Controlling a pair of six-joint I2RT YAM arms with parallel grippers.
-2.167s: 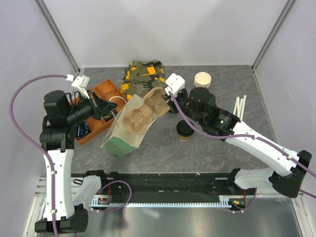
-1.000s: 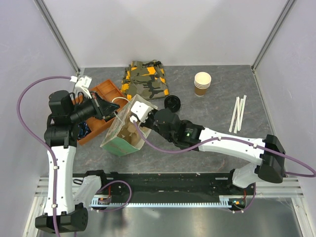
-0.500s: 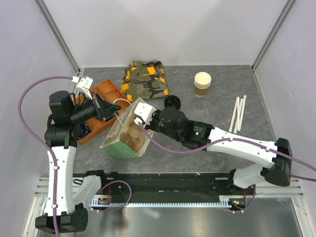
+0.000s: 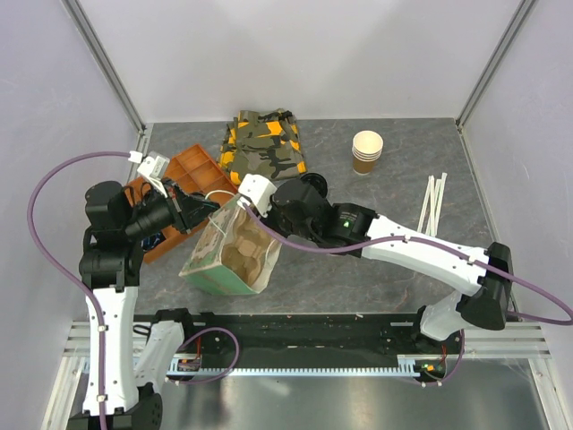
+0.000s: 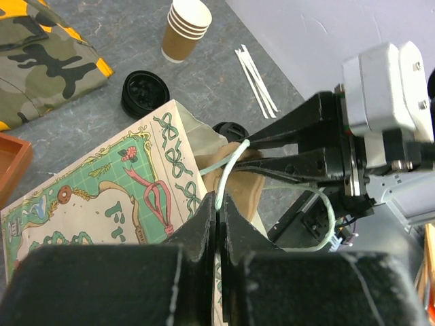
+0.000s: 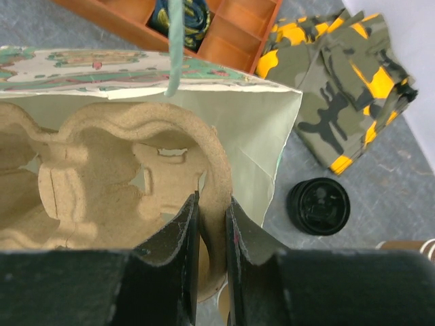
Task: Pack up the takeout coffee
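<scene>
Obs. from the remote station; all pos. given re the paper bag [image 4: 219,279].

The bag leans on the desk [image 4: 358,285] w/ its mouth held open. The left arm [image 4: 106,309] reaches in from the bag's left. The left jaws are closed tight on the bag handle [image 5: 223,170], a pale green cord, and hold that side up. The right arm [image 4: 421,253] comes in from the bag's right. The right jaws are pinched on the rim wall of the pulp cup carrier [image 6: 102,176], which sits inside the bag.

The takeout coffee [image 5: 227,129] is not in the bag. In the left wrist view only its black lid shows, just past the bag's right rim and close by the right jaws; the cup body is hidden. In the top view the right arm covers it. A loose black lid [image 4: 312,185] lies off the bag's far-right corner; separate item, not to be confused.

Judgement: carrier in, coffee not yet packed. The coffee stands outside the mouth on the bag's right, so the right arm is clearly the nearer, and the left arm is occupied w/ the handle. The lid seems to face up, so I take the long axis as approx. vertical and a side-on grip looks right. Risk: the bag sags if the handle slips.
</scene>
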